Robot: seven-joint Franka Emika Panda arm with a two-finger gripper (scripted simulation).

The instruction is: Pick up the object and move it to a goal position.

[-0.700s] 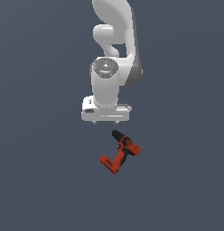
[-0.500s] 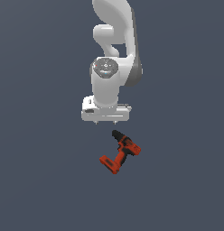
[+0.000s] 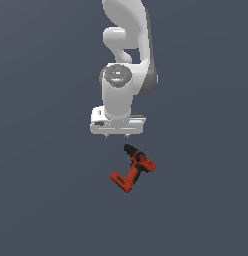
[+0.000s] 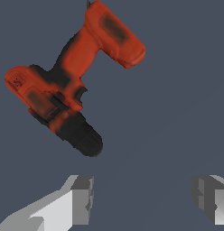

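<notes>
Orange-red, black-chucked L-shaped drill (image 3: 133, 169) lies on the dark grey surface (image 3: 46, 200) beneath the wide-open, empty claw (image 3: 116, 135).

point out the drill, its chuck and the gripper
drill (image 3: 134, 171): exterior view, on the orange handle
chuck (image 4: 82, 137): wrist view, on the black nose
gripper (image 4: 143, 198): wrist view, midway between the two open fingertips

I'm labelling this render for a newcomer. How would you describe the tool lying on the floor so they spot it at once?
Start at the white robot arm reaching down over the plain grey floor. Just below its open claw, not touching it, lies a cordless drill. It is the only coloured thing there: orange-red, L-shaped, with a black chuck pointing towards the claw and a blocky battery base at the far end.
</notes>
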